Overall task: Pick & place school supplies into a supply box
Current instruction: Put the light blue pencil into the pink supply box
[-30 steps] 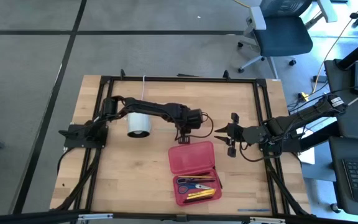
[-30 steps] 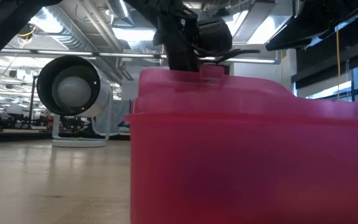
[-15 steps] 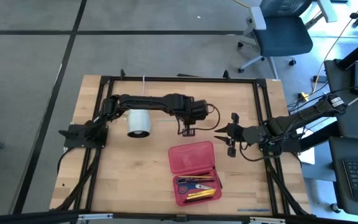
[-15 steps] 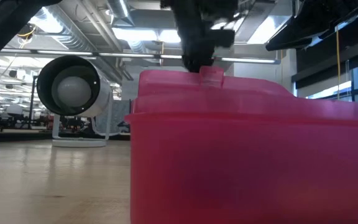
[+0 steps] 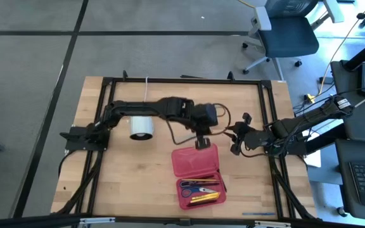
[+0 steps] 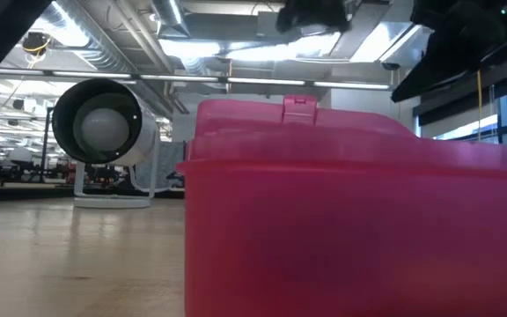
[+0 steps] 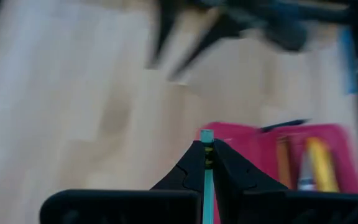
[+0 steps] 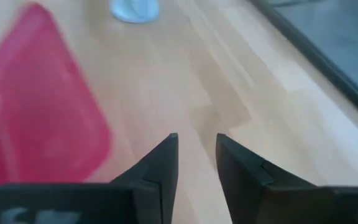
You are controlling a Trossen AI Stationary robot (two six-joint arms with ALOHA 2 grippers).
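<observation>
Evidently the left claw (image 7: 207,163) pinches a thin green pencil (image 7: 206,180) end-on between closed fingers, so it can be carried lengthwise toward the supply box (image 5: 199,175). It hangs over the lid's far edge, mid-bench. The box lies open near the front edge, lid flat toward the back, leaving its tray free; scissors (image 5: 195,185) and a yellow pencil (image 5: 206,198) already lie inside. The right claw (image 8: 196,158) waits just beside the box, narrowly parted and empty. A white cylinder (image 5: 141,125) sits toward the left.
</observation>
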